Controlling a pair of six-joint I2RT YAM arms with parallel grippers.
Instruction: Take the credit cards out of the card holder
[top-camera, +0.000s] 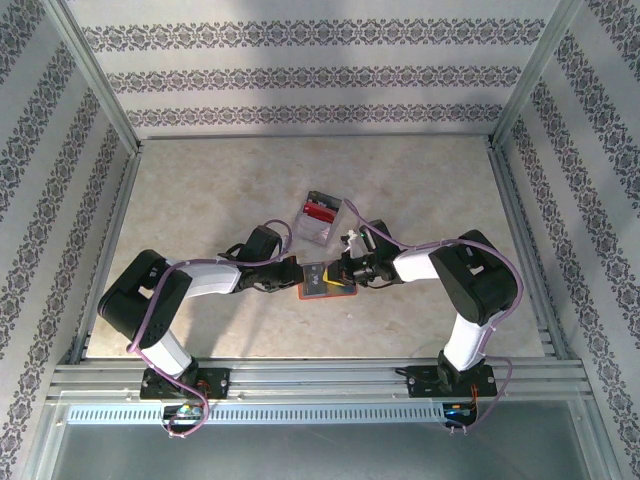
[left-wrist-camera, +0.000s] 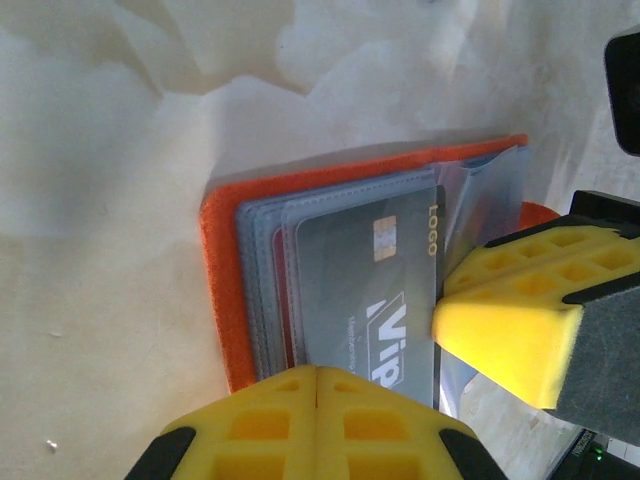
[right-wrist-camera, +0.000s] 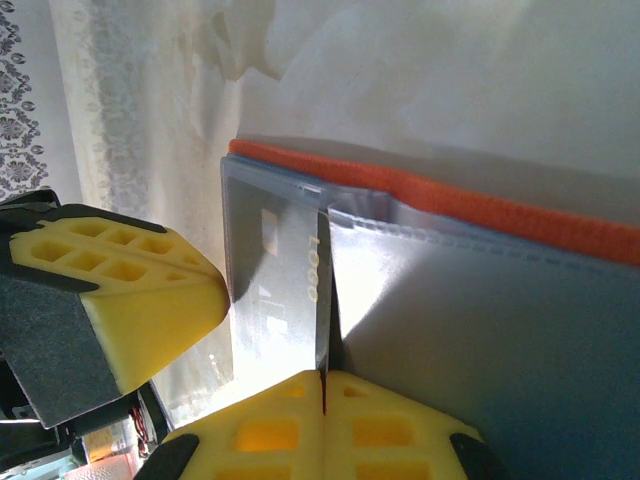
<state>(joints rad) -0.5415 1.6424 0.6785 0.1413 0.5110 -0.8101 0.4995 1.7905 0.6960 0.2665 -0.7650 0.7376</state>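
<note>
The orange-red card holder (top-camera: 322, 291) lies open on the table between both arms, its grey-blue pockets (left-wrist-camera: 262, 280) facing up. A grey credit card (left-wrist-camera: 365, 290) printed "VIP" and "LOGO" sits inside the top clear pocket. My left gripper (left-wrist-camera: 318, 385) is shut, its yellow tips resting over the holder's near edge with nothing seen in the seam. My right gripper (right-wrist-camera: 322, 385) is shut at the card's other side. A clear pocket sleeve (right-wrist-camera: 470, 330) stands lifted, and its edge runs into my right gripper's seam. In the top view, left gripper (top-camera: 298, 273) and right gripper (top-camera: 347, 272) flank the holder.
A clear plastic box (top-camera: 322, 216) with red contents stands just behind the holder. Metal rails (top-camera: 300, 380) run along the near edge, and patterned walls (top-camera: 320, 80) close the back and both sides. Pale tabletop (top-camera: 200, 190) spreads to the left and back.
</note>
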